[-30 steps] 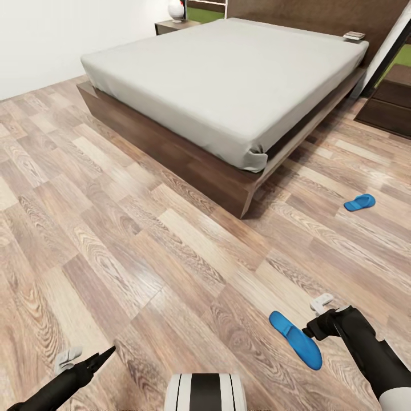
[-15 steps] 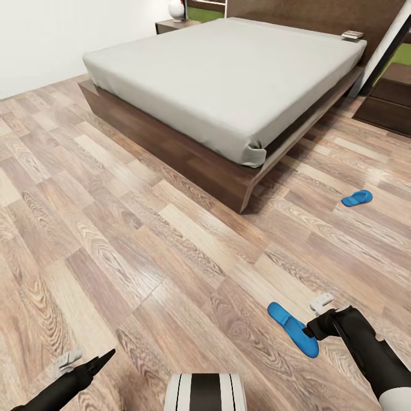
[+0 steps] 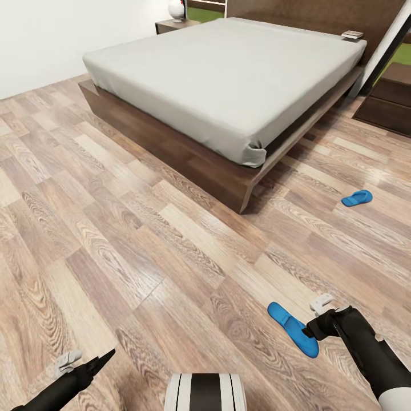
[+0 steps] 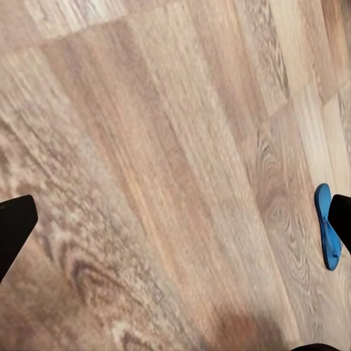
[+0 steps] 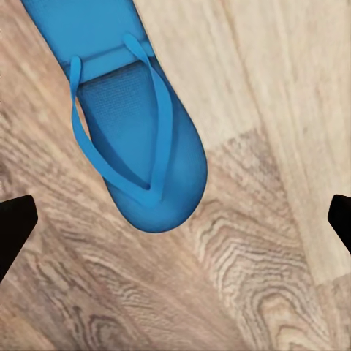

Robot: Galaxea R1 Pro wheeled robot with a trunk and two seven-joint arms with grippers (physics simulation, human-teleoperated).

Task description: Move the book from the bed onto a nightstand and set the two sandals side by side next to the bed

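The left gripper [image 3: 105,358] is hanging low over the wood floor [image 3: 114,240] at the near left. Its two dark fingers [image 4: 14,227] are standing wide apart with nothing between them. In the left wrist view the near sandal [image 4: 327,228] is lying on the planks.

Farther back, the bed [image 3: 228,85] is sitting in the middle of the room, with its pale mattress on a dark brown frame. A nightstand [image 3: 174,24] is standing at the far left corner of the bed, with a round white lamp [image 3: 176,8] on top. The book [image 3: 352,35] is lying on the far right corner of the mattress, near the headboard.

At the near right, the blue sandal [image 3: 292,329] is lying flat on the floor, straps up. The right gripper [image 3: 313,331] is right at its end, spread wide and not grabbing it. The other sandal [image 3: 357,198] is lying on the floor beside the bed, well apart from the first one
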